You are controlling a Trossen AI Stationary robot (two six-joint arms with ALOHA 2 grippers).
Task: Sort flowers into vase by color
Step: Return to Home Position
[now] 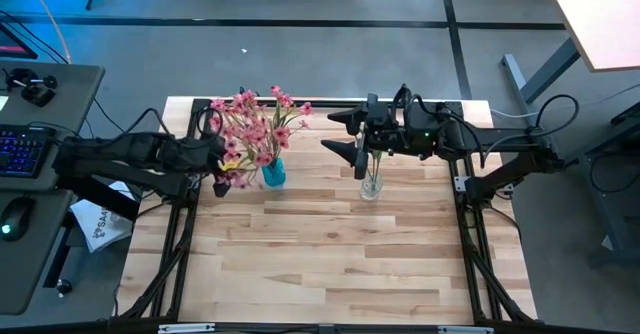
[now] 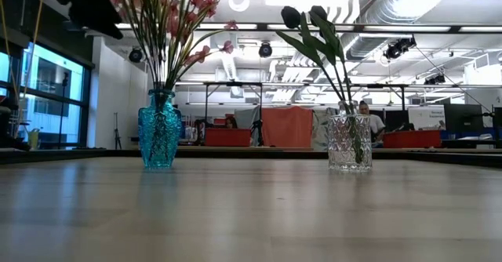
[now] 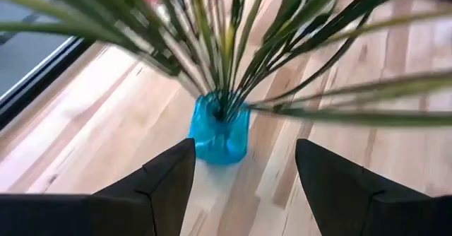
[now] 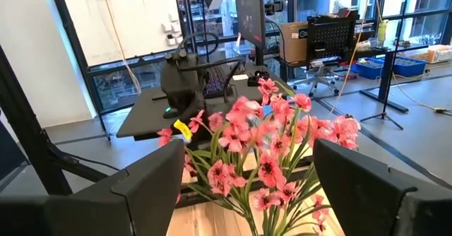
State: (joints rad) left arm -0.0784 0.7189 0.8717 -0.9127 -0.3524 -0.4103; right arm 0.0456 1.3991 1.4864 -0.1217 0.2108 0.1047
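Looking down on a pale plank-topped wooden table [image 1: 320, 264], bare across the half away from the arms. Reaching in from either side, two dark arms: the left gripper [image 1: 222, 169] hanging just beside the pink bunch, fingers spread and pinching nothing; the right gripper [image 1: 330, 131] hovering near the tulips, fingers likewise spread wide and empty.

Standing between the arms, a full bunch of pink-blossomed artificial flowers [image 1: 255, 129] on thin green stems, fanning out of a small turquoise cut-glass vase [image 1: 273, 172]. Standing apart from it, toward the right arm, two near-black tulips [image 2: 302, 15] with long green leaves, leaning in a squat clear patterned glass vase [image 2: 349, 143]. No flower lying loose on the table, so sorting appearing finished.

Judging the flowers as very light, the stems springy yet bendable, the blossoms easily crushed or snagged on neighbours. Taking hold best low on a bare stem, between blossoms and vase mouth, then lifting straight up. Judging both vases as breakable and top-heavy, tipping easily under a sideways tug.

Clinging to the left gripper, a small yellow tag [image 4: 182, 128], nothing legible on it. Lying beside the table, a white sheet [image 1: 100, 224] with dark lettering too small for reading. Showing beyond, a whiteboard [image 4: 120, 24] with faint, unreadable marks.
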